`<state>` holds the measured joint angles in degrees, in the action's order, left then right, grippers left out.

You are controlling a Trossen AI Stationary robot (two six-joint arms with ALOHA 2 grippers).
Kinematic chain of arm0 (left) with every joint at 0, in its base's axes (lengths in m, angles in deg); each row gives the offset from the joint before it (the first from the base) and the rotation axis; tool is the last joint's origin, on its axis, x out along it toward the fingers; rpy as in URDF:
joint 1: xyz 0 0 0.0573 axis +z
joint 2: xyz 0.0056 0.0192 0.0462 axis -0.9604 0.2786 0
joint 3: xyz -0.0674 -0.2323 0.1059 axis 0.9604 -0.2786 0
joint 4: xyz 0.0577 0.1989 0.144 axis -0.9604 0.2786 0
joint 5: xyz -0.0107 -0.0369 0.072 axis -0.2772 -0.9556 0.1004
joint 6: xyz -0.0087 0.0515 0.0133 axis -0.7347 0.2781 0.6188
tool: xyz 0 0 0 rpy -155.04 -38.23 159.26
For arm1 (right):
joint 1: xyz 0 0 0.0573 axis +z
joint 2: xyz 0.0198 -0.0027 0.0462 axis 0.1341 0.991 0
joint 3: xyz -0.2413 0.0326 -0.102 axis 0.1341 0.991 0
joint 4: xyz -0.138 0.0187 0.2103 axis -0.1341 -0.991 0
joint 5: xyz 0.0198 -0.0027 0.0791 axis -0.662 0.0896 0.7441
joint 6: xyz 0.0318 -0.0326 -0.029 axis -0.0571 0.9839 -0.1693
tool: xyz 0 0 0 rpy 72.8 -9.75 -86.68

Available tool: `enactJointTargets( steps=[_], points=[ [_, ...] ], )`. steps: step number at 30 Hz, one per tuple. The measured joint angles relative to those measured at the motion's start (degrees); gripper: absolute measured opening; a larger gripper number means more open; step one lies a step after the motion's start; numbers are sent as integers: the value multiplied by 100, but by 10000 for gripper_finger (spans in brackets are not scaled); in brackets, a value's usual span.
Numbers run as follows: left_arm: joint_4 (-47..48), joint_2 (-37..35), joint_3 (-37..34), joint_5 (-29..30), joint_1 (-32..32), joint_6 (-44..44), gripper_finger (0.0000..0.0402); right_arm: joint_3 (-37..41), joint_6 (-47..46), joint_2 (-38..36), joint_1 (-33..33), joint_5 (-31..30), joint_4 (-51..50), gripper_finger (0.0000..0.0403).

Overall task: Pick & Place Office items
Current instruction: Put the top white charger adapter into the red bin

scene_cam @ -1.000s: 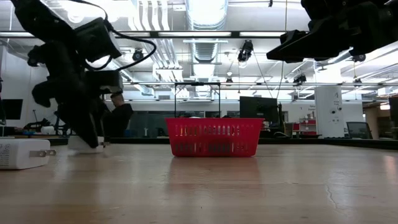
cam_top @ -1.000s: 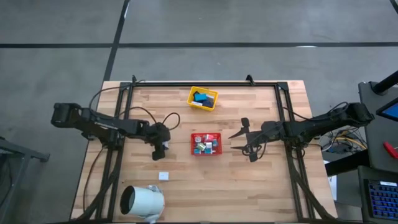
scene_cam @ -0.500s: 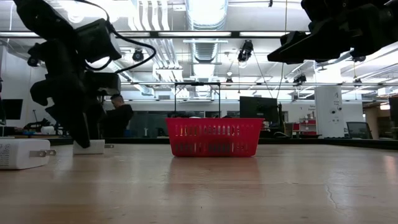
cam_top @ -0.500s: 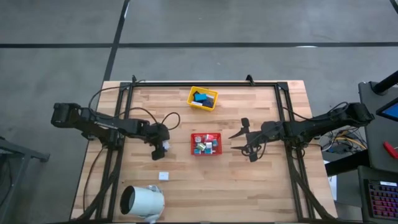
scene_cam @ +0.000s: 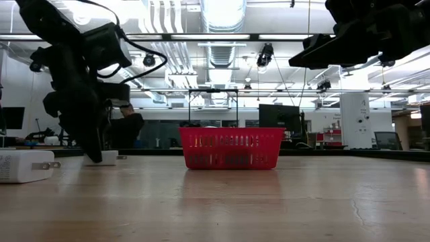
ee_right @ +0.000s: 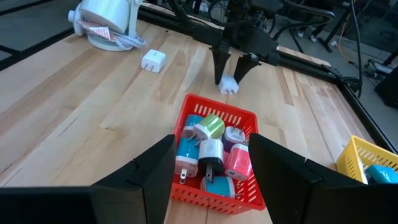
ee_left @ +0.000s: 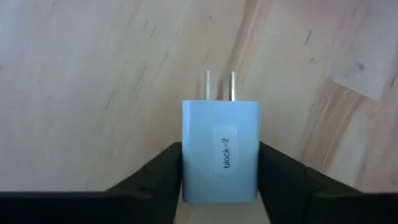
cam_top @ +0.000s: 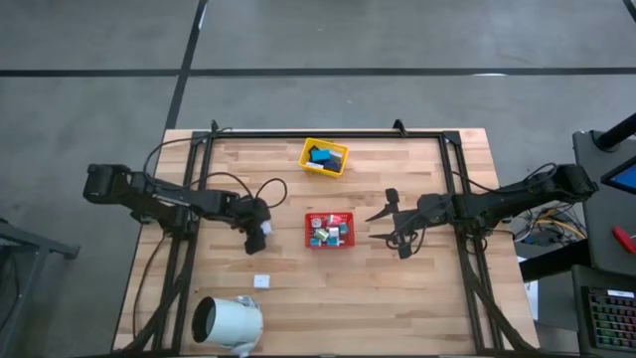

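White charger (ee_left: 220, 152) sits between left fingers (ee_left: 283, 176), apparently clamped.

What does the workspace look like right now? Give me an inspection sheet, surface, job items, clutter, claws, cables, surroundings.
Surface: wooden table, bare planks in front.
Job's things: white charger block between the left claw's fingers; another white block loose on the table; mixed blocks in the red tray; dark and blue ones in the yellow tray.
Clutter: large white cylinder lying at the front left.
Claws: left claw shut on the block, left of the red tray; right claw open, right of the tray.
Cables: black cable looping behind the left arm.
Surroundings: grey floor; person seated far behind.
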<state>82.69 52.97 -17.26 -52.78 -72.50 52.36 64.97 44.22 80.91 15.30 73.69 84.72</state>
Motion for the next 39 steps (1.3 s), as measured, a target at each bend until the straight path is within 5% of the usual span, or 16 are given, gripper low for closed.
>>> enactJointTargets(
  steps=[2,15,39],
  points=[
    [-18,45,16,16,-6,-16,153,0,0,0,0,0,-1,201],
    [-314,78,7,913,-360,482,152,0,0,0,0,-7,-20,201],
    [-3804,50,-843,1676,-422,1236,152,85,-6,0,0,-52,66,201]
  ],
)
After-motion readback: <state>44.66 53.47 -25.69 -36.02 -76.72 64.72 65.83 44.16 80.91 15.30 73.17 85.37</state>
